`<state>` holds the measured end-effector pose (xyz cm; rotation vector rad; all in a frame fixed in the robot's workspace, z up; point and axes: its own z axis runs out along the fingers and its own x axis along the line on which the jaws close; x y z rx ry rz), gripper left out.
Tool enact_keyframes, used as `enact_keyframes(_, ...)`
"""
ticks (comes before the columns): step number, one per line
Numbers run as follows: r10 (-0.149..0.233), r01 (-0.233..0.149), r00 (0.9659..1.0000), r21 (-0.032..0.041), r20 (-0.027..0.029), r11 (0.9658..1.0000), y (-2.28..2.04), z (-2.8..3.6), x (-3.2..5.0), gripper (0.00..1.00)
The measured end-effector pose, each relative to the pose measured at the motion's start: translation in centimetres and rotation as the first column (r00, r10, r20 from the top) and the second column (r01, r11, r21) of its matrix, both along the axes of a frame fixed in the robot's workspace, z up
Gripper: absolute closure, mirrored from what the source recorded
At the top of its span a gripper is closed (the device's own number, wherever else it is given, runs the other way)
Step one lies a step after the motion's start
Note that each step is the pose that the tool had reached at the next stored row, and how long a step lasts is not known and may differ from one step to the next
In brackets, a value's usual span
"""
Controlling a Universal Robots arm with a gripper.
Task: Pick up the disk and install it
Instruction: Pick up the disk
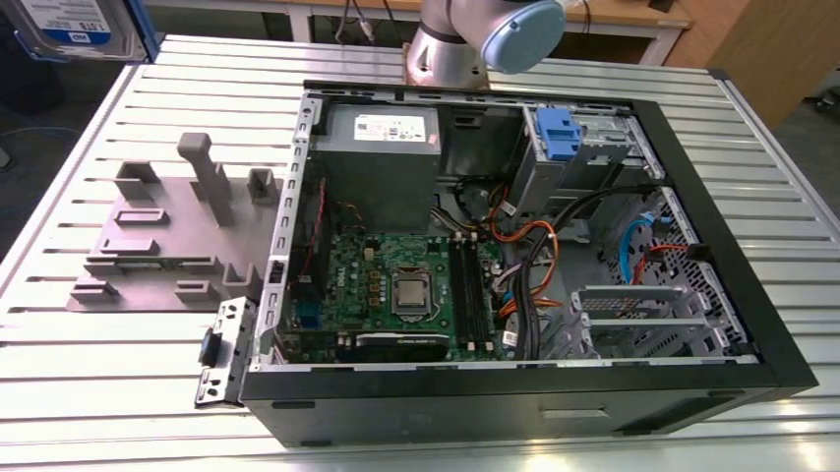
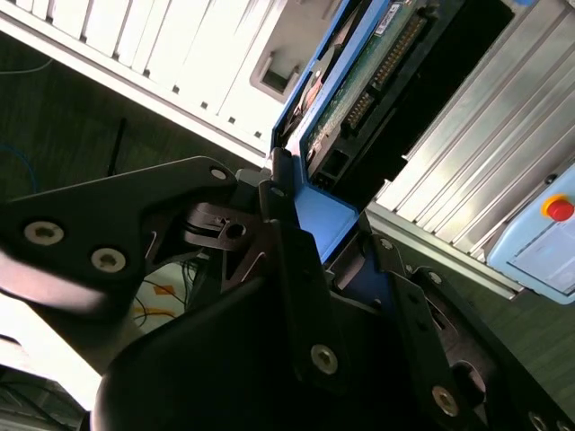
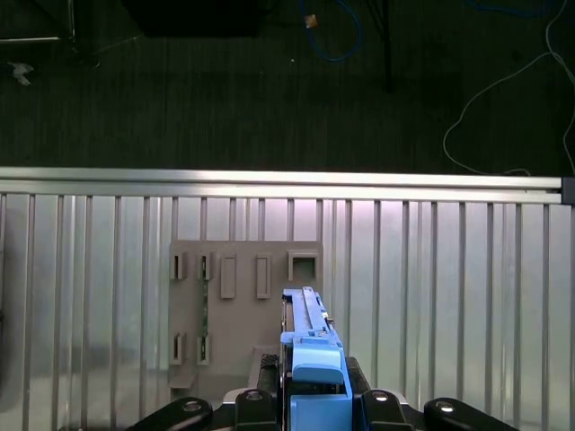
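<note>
Hand (image 3: 314, 400): pinching the disk (image 3: 310, 346) by its blue carrier, a finger on each side | Disk: edge-on, long axis running straight out from the hand, over the grey fixture plate (image 3: 238, 332) on the counter (image 3: 449, 296) | I read it as lifted (open computer case (image 1: 525, 398) well apart, toward the exterior view's right).

Computer case (image 1: 459, 403) on table (image 1: 79, 383), fixture block (image 1: 145, 246) beside it toward the exterior view's left, disk (image 3: 306, 325) in tool (image 3: 314, 401)

A robotics lab, I'd say: robot arm (image 1: 486, 39) at a ribbed aluminium bench (image 1: 118, 383); opened computer case (image 1: 499, 401); cables (image 3: 346, 40) across dark carpet (image 3: 180, 90).
</note>
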<state>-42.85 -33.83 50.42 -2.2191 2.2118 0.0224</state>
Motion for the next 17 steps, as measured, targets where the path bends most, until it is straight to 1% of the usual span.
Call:
enact_keyframes(5,0.000,0.000,1.0000,0.0000,0.0000,1.0000,0.00,-0.01,0.65,0.64)
enact_keyframes(9,0.000,0.000,1.0000,-0.0022,0.0000,1.0000,-0.09,-0.01,0.71,0.64)
enact_keyframes(13,0.000,0.000,1.0000,-0.0051,0.0000,1.0000,-0.44,-0.01,0.72,0.64)
enact_keyframes(17,0.000,0.000,1.0000,-0.0056,-0.0001,1.0000,-0.86,-0.01,0.72,0.64)
